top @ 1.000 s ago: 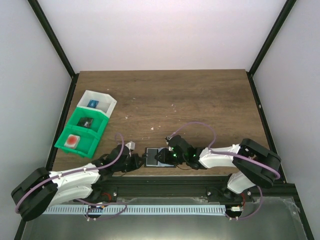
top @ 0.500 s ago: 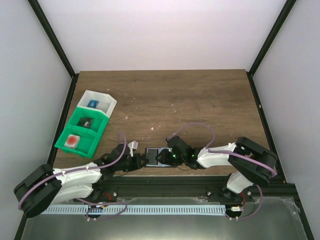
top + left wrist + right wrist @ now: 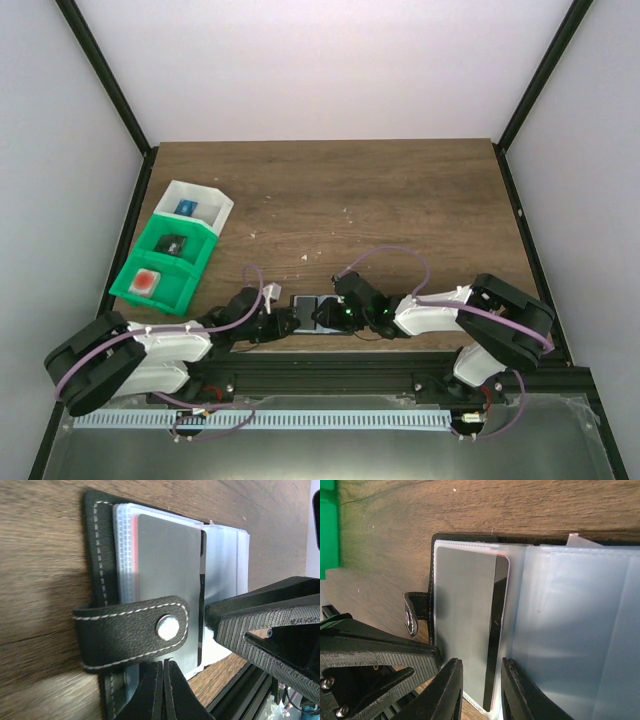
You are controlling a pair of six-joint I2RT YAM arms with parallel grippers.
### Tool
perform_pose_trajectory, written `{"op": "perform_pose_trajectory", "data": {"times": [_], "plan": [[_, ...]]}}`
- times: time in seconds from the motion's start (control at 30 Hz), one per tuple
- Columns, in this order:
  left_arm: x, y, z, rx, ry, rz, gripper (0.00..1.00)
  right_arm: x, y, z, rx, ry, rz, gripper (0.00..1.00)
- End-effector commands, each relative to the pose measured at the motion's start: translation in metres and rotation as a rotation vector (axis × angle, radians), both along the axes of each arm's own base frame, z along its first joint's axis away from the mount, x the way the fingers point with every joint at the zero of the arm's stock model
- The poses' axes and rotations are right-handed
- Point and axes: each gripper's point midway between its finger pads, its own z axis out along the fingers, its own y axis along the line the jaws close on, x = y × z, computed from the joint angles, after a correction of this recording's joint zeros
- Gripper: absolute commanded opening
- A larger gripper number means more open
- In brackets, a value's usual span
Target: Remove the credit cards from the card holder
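Observation:
The card holder (image 3: 308, 305) lies open near the table's front edge, between my two grippers. In the left wrist view its black stitched cover (image 3: 100, 545) and snap strap (image 3: 132, 632) show, with a grey card (image 3: 167, 570) in a clear sleeve and a red edge beside it. My left gripper (image 3: 163, 680) is shut, its tips over the holder's near rim, with nothing seen between them. My right gripper (image 3: 480, 690) is open, its jaws either side of the near end of the grey card (image 3: 465, 610) by its black stripe. Clear empty sleeves (image 3: 580, 630) fan to the right.
Green bins (image 3: 165, 262) and a white bin (image 3: 195, 205) holding small items stand at the left of the table. The black frame rail (image 3: 330, 370) runs just in front of the holder, along the front edge. The right gripper's body (image 3: 270, 625) fills the right of the left wrist view.
My left gripper has moved right, up to the holder's left edge. My right gripper has hardly moved and stays over the holder.

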Motion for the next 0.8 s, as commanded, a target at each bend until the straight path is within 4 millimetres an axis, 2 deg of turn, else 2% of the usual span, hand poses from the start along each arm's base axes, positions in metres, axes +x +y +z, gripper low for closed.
{"op": "perform_pose_trajectory", "data": {"times": [0.0, 0.27, 0.37, 0.53, 0.63, 0.77], "plan": [[-0.005, 0.001, -0.015, 0.046, 0.029, -0.034, 0.00, 0.003, 0.004, 0.002, -0.011, -0.009, -0.007, 0.23], [-0.005, 0.003, -0.014, 0.055, 0.033, -0.023, 0.00, 0.003, 0.003, 0.001, -0.007, -0.006, -0.013, 0.22], [-0.001, 0.005, -0.003, 0.051, 0.016, -0.003, 0.00, 0.003, 0.001, 0.001, -0.005, -0.009, -0.023, 0.23], [0.006, 0.006, 0.016, 0.023, -0.027, 0.034, 0.10, 0.003, 0.000, 0.003, 0.003, -0.012, -0.026, 0.22], [0.007, 0.008, 0.016, 0.027, -0.036, 0.047, 0.13, 0.003, 0.000, 0.004, 0.007, -0.013, -0.024, 0.22], [0.007, 0.010, 0.006, 0.054, -0.021, 0.046, 0.14, 0.002, 0.000, 0.004, 0.004, -0.014, -0.024, 0.22]]}}
